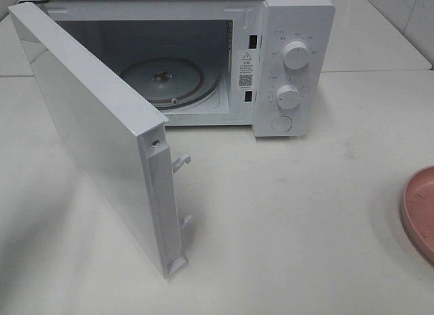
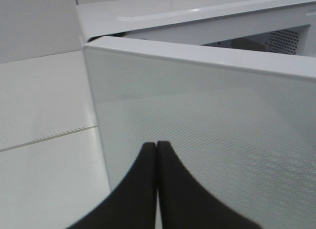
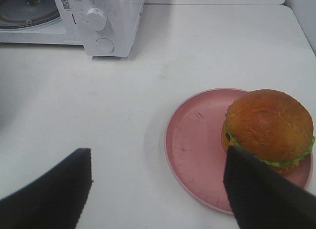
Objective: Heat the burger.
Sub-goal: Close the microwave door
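While the microwave (image 1: 203,64) stands w/ its door (image 1: 95,135) swung wide, the pink plate (image 3: 197,150) sits well to its right on the counter (image 1: 291,220), the burger (image 3: 269,128) on it. Right gripper (image 3: 158,189): jaws wide open, above plate, gripping nothing. Left gripper (image 2: 157,155): jaws closed, empty, by door. Risk: an off-centre grasp could squash or tip the burger.

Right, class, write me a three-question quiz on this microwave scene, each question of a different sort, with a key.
1. True or false: the microwave door is shut.
2. Where is the burger? A) inside the microwave B) on the pink plate C) on the bare counter
3. Fill in: the right hand is ____, while the left hand is shut.

Key: 1 false, it stands open. 2 B. 3 open.
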`<action>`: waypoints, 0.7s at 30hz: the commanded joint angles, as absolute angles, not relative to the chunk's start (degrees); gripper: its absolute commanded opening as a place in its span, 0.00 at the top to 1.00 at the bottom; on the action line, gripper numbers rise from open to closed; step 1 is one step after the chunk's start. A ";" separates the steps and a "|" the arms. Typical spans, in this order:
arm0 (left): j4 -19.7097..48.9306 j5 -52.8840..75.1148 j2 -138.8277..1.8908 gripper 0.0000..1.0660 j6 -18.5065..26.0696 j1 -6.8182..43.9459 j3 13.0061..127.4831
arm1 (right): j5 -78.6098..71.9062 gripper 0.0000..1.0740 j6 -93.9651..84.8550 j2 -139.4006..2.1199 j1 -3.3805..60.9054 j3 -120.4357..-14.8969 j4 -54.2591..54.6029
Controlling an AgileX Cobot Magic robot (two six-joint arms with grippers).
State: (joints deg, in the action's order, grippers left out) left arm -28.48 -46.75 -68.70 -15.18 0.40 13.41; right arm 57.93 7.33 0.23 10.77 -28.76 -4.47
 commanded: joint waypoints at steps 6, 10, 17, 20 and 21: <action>-35.75 -51.80 -79.30 1.00 -21.49 2.92 19.02 | 57.18 0.31 7.51 1.95 10.37 -28.59 -4.53; -31.46 -51.97 -83.14 1.00 -19.48 8.42 21.31 | 57.18 0.31 7.51 1.95 10.37 -28.59 -4.53; -22.29 -51.74 -86.06 1.00 -16.33 15.47 23.26 | 57.18 0.31 7.51 1.95 10.37 -28.59 -4.53; -17.88 -51.57 -87.55 1.00 -14.67 18.56 24.52 | 57.18 0.31 7.51 1.95 10.37 -28.59 -4.53; -13.69 -50.48 -88.58 1.00 -12.83 21.03 25.73 | 57.18 0.31 7.51 1.95 10.37 -28.59 -4.53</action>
